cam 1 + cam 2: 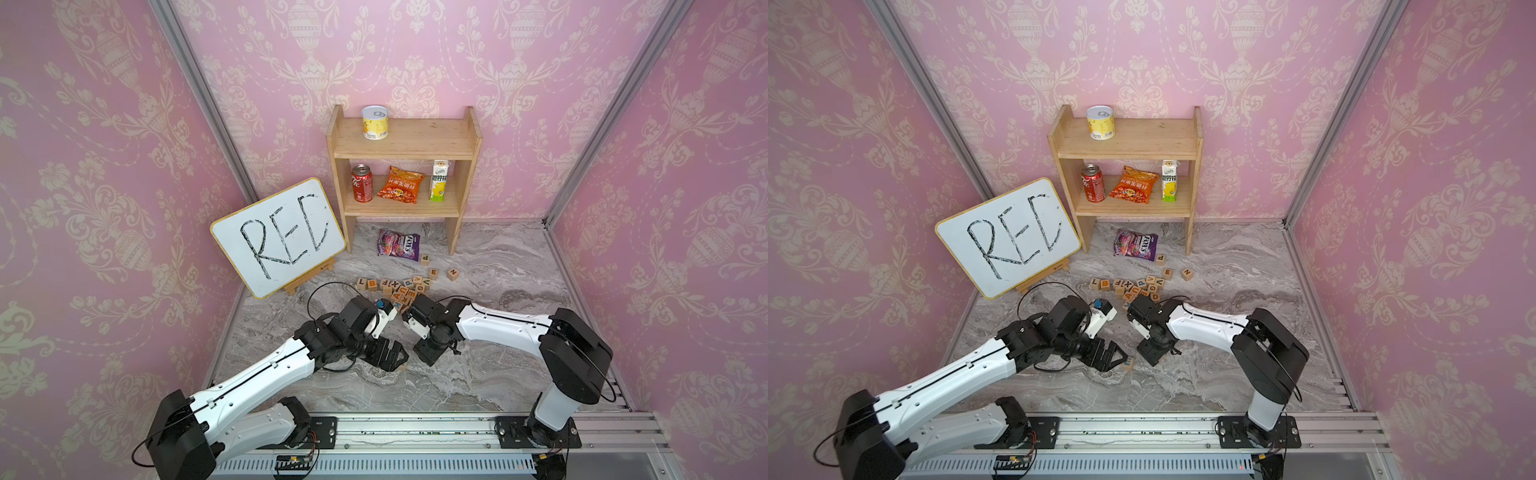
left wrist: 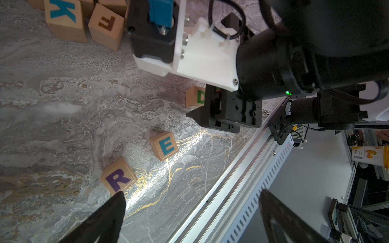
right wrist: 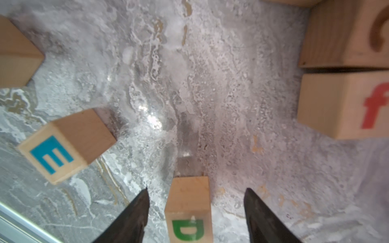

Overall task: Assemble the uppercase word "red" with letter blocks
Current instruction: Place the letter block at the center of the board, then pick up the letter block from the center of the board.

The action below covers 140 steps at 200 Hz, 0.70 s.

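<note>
Right wrist view: right gripper (image 3: 196, 189) spread, pinching nothing; D block (image 3: 188, 199) between its jaws, twelve o'clock ahead, touching neither.

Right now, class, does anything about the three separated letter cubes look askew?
Yes. The pale wooden cube with the purple R, the teal E cube and the green D cube lie spaced apart, not touching, and the E sits turned against the D: a crooked row.

D block (image 3: 188, 202): cut by frame edge | E block (image 3: 65, 145): blurred
</note>
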Each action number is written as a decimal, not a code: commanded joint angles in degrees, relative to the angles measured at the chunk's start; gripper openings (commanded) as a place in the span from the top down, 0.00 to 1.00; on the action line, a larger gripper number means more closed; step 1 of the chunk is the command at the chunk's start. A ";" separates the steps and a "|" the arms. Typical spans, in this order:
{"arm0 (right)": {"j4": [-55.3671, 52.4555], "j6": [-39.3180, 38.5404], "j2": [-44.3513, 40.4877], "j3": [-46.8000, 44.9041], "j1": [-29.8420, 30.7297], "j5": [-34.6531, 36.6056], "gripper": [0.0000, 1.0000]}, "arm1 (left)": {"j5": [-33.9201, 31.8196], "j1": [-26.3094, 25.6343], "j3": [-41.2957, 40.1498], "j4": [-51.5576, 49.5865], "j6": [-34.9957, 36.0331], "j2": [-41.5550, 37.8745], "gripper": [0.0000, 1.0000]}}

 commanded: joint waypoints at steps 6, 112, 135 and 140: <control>-1.22 5.36 -2.57 0.16 -0.33 0.38 0.13 | 0.27 -0.32 1.10 -0.07 1.27 -0.31 0.01; -5.16 36.00 -4.11 -0.73 -2.64 -0.25 0.00 | -2.66 -0.87 1.90 -1.29 1.45 -1.97 0.01; -6.53 41.49 -4.32 -0.47 -3.22 -0.34 0.00 | -3.81 -1.83 1.38 -1.06 0.88 -3.00 0.01; -6.42 42.63 -4.32 -0.58 -3.33 -0.69 0.00 | -3.98 -2.10 1.24 -0.99 0.63 -3.13 0.01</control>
